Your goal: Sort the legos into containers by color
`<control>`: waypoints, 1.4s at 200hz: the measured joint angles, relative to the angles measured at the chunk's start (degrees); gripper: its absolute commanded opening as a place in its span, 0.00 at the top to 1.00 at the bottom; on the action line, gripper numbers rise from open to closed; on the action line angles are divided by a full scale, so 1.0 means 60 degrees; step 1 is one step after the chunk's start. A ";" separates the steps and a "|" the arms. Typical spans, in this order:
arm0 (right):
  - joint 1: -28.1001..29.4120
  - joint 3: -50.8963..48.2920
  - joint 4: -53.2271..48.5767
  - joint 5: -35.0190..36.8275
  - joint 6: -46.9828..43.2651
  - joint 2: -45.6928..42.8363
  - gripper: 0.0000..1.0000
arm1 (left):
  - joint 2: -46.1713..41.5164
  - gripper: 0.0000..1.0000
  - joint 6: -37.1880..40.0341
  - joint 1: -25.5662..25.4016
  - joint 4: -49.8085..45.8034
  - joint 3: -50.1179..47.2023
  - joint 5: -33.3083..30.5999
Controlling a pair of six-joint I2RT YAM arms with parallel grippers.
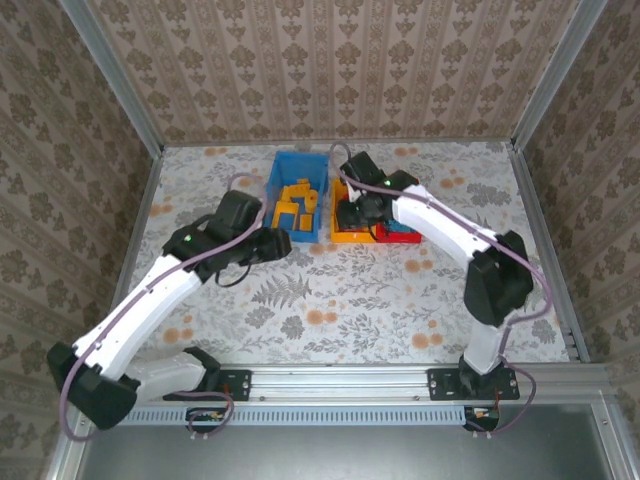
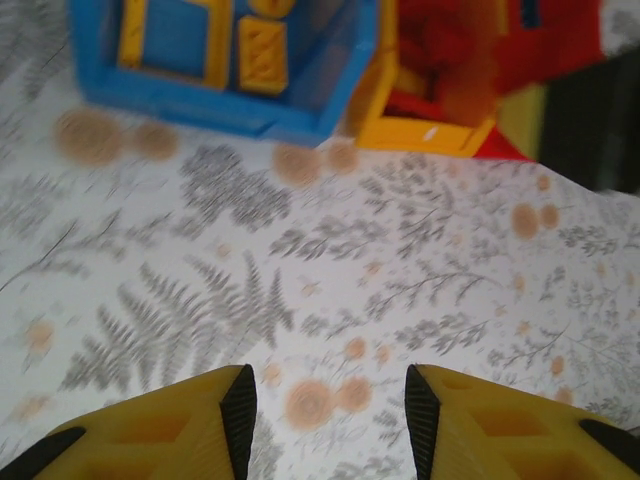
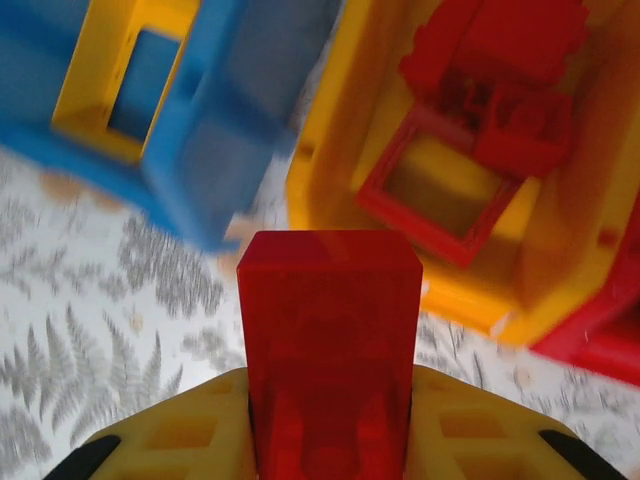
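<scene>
My right end effector (image 3: 330, 430) clamps a red brick (image 3: 330, 320) by its flat sides, just beside the yellow-orange bin (image 3: 335, 120). The brick looks like light, stiff, slick plastic. My left end effector (image 2: 325, 420) hangs open and empty over the bench (image 2: 400, 280), near that bin.

Top view high, looking down, wrist views low, close, both facing the blue bin (image 2: 180, 105)

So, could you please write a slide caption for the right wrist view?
Right hand grips a red brick before the yellow-orange bin holding red bricks.
</scene>
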 measured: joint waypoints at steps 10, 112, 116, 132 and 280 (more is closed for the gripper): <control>-0.0204 0.0699 -0.0066 -0.0084 0.0255 0.0678 0.76 | 0.0492 0.53 0.0204 -0.0153 0.0339 0.0459 0.0000; -0.1177 0.3504 -0.1264 -0.0790 0.1610 0.3220 0.45 | 0.3282 0.51 0.2098 -0.1173 0.1224 0.3140 -0.0215; -0.1177 0.3541 -0.1268 -0.0805 0.1625 0.3220 0.44 | 0.3308 0.51 0.2127 -0.1180 0.1224 0.3162 -0.0226; -0.1177 0.3636 -0.1308 -0.0812 0.1552 0.3213 0.37 | 0.3326 0.51 0.2211 -0.1188 0.1213 0.3202 -0.0291; -0.2801 -0.7362 0.2871 0.7300 0.0608 -0.8313 0.00 | 0.0197 0.00 0.0907 0.3115 0.0474 -0.0080 -0.4699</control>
